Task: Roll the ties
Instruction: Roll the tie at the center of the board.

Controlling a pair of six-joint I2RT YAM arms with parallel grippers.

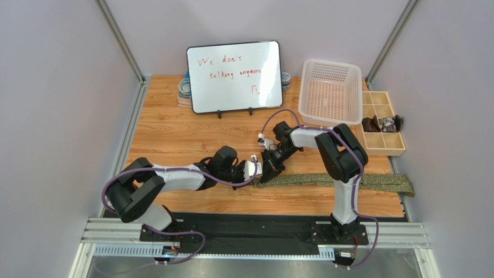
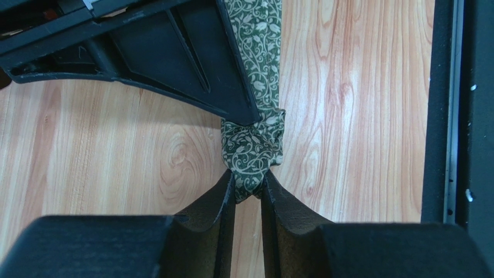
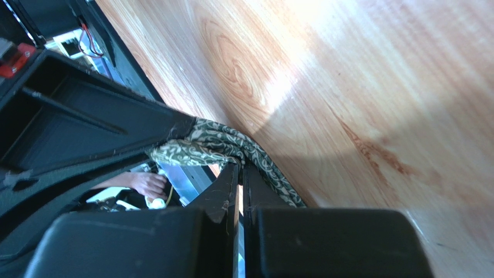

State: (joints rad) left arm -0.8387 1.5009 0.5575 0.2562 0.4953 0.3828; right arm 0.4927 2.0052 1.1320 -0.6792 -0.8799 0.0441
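Tie (image 2: 252, 147): dark olive green, cream scrolling vine-and-leaf print all over. Worktop (image 1: 174, 133): light orange-brown wood grain with darker reddish streaks. Left gripper (image 2: 248, 191) and right gripper (image 3: 239, 171): matte black. Arms: white links, black joints, purple cables (image 1: 116, 179). Whiteboard (image 1: 235, 75): white, black frame, red handwriting. Basket (image 1: 329, 90): pale pink-white, fine perforated grid. Compartment tray (image 1: 380, 98): beige. Base strip at the near edge: black.
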